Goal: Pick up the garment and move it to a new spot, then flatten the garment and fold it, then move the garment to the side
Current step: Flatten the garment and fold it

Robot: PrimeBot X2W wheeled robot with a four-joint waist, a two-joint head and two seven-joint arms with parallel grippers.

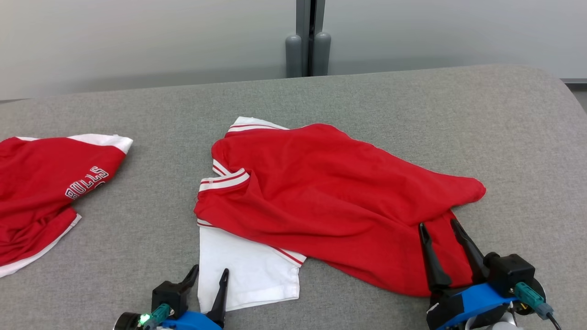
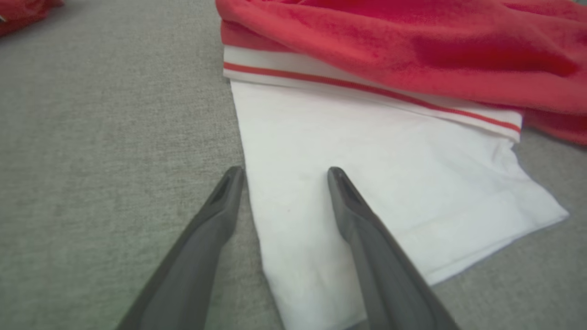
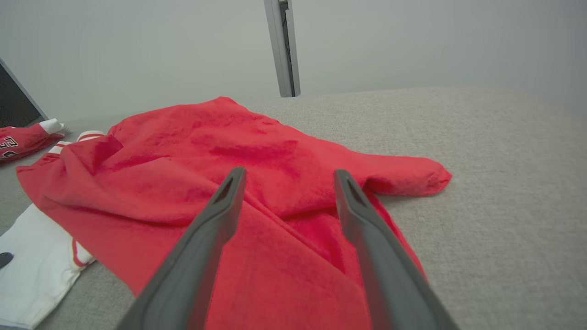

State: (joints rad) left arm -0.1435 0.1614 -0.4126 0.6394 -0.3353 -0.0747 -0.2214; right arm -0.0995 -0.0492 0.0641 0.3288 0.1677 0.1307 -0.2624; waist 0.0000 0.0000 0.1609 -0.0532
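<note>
The garment (image 1: pixel 330 197) is a red shirt with white, red-striped sleeves, lying crumpled in the middle of the grey surface. One white sleeve (image 1: pixel 247 270) sticks out toward me at its near left; it also fills the centre of the left wrist view (image 2: pixel 367 174). My left gripper (image 1: pixel 211 275) is open at the sleeve's near left corner, one finger over the white cloth, the other over bare surface (image 2: pixel 284 172). My right gripper (image 1: pixel 438 227) hovers open over the garment's near right part (image 3: pixel 286 172), holding nothing.
A second red garment (image 1: pixel 41 188) with white trim and "BULLS" lettering lies at the far left of the grey padded surface (image 1: pixel 412 105). Behind the surface stand a pale wall and a grey post (image 1: pixel 308 41). Bare surface stretches to the right of the garment.
</note>
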